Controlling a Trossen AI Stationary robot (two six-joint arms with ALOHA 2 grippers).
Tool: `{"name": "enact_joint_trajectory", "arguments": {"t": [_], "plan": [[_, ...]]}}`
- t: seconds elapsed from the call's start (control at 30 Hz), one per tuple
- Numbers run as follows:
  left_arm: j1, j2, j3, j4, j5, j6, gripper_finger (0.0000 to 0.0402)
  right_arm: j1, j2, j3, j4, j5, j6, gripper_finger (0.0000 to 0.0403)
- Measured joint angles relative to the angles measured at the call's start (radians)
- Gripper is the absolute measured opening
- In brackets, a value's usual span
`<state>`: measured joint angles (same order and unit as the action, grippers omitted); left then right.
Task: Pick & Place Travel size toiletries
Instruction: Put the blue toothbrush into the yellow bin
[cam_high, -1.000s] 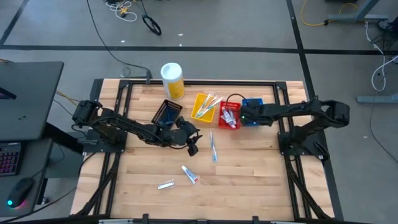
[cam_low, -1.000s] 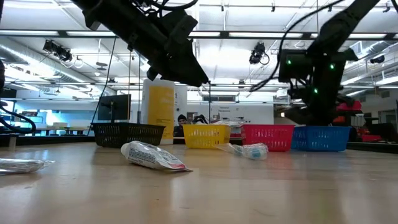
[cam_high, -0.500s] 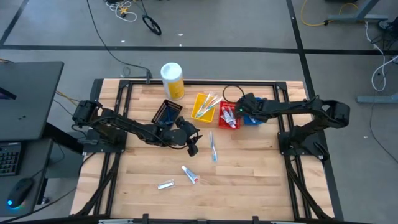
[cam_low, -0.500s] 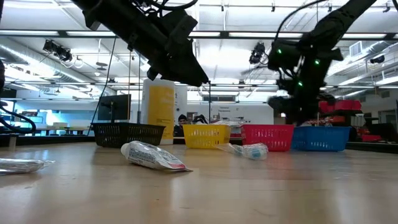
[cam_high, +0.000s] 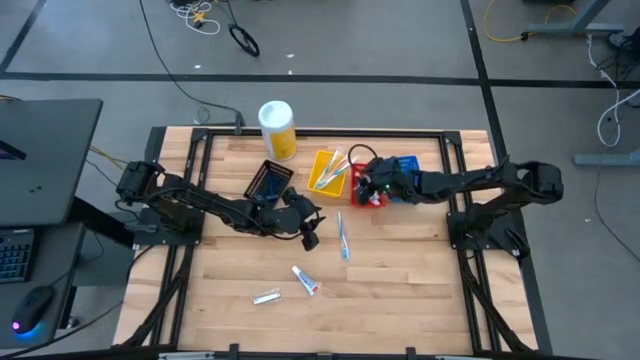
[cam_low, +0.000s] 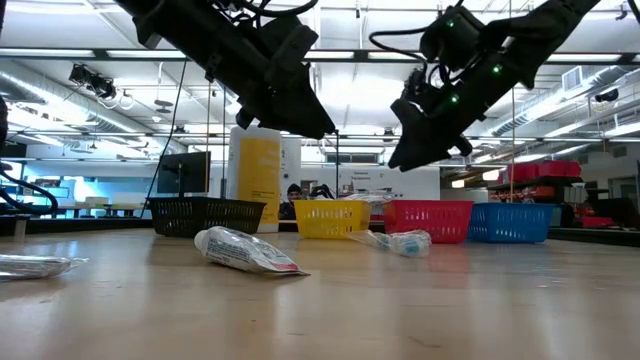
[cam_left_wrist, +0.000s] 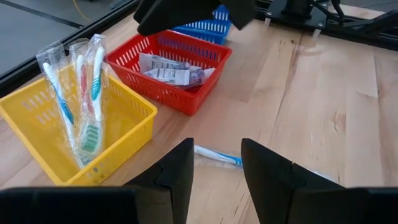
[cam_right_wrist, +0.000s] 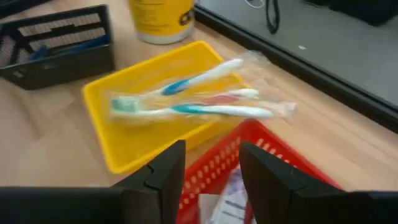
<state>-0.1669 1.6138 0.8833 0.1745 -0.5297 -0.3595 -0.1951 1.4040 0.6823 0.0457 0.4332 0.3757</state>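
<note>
A wrapped blue-and-white toothbrush (cam_high: 343, 236) lies flat on the table, also in the left wrist view as the toothbrush (cam_left_wrist: 217, 156) just past my left fingers. A white toothpaste tube and a small clear-wrapped packet lie nearer the near edge. My left gripper (cam_high: 311, 237) (cam_left_wrist: 216, 151) hovers open, left of the toothbrush. My right gripper (cam_high: 363, 184) (cam_right_wrist: 212, 155) is open and empty, above the red tray (cam_high: 369, 192) next to the yellow tray (cam_right_wrist: 155, 121). Several wrapped toothbrushes (cam_right_wrist: 193, 99) lean over the yellow tray's rim. Tubes (cam_left_wrist: 171, 70) lie in the red tray.
A black tray (cam_high: 268, 181) stands left of the yellow tray, a blue tray (cam_high: 406, 166) right of the red one. A tall yellow canister (cam_high: 277, 129) with a white lid stands by the far edge. Bare wood stretches across the table's near right part.
My right gripper has travelled from over the blue tray toward the table's left, ending above the red tray near the yellow one, and has tipped so that it slants downward. My left arm and the things on the table have stayed put.
</note>
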Motion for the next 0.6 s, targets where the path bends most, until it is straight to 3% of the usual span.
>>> {"name": "enact_joint_trajectory", "arguments": {"t": [0.13, 0.4, 0.5, 0.6], "plan": [[0.0, 0.0, 0.0, 0.0, -0.001, 0.001, 0.0142, 0.03, 0.0, 0.0, 0.0, -0.035, -0.003, 0.0162], [0.0, 0.0, 0.0, 0.0, -0.001, 0.005, 0.0142, 0.157, 0.015, -0.001, 0.011, -0.36, 0.171, 0.0159], [0.0, 0.0, 0.0, -0.002, 0.005, 0.021, 0.0142, 0.266, 0.034, -0.001, 0.03, -0.341, 0.282, 0.0152], [0.0, 0.0, 0.0, -0.002, 0.016, 0.022, 0.0142, 0.365, 0.069, -0.001, 0.043, -0.195, 0.378, 0.0144]]}}
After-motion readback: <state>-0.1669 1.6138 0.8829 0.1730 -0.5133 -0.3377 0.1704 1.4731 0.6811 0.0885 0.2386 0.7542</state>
